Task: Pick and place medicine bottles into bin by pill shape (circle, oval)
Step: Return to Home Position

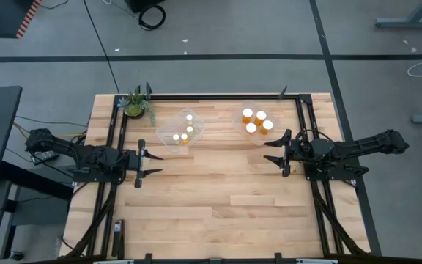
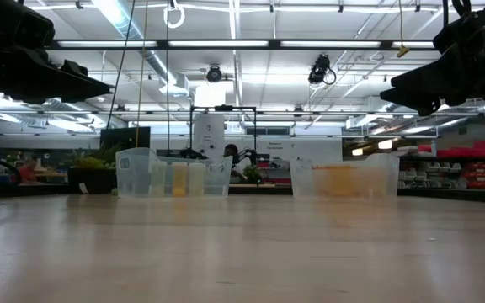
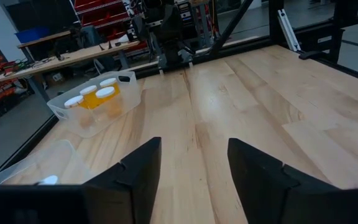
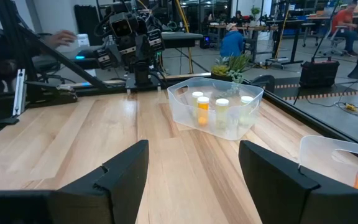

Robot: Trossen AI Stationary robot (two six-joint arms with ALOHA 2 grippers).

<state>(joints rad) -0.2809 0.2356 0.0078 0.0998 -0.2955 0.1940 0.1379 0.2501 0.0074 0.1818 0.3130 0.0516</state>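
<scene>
Several small, mostly white bottles (image 1: 185, 132) stand in a clear bin (image 1: 179, 130) at the far left; they also show in the right wrist view (image 4: 219, 107). Several wider orange bottles with white caps (image 1: 258, 121) stand in a second clear bin (image 1: 257, 125) at the far right, also in the left wrist view (image 3: 97, 97). My left gripper (image 1: 152, 163) is open and empty over the table's left side. My right gripper (image 1: 274, 150) is open and empty over the table's right side, near the orange bottles' bin.
A small potted plant (image 1: 137, 103) stands at the table's far left corner. A black frame (image 1: 218, 96) runs along the far edge and both sides. Bare wood (image 1: 218, 191) lies between the two grippers and toward the near edge. People show in the room beyond.
</scene>
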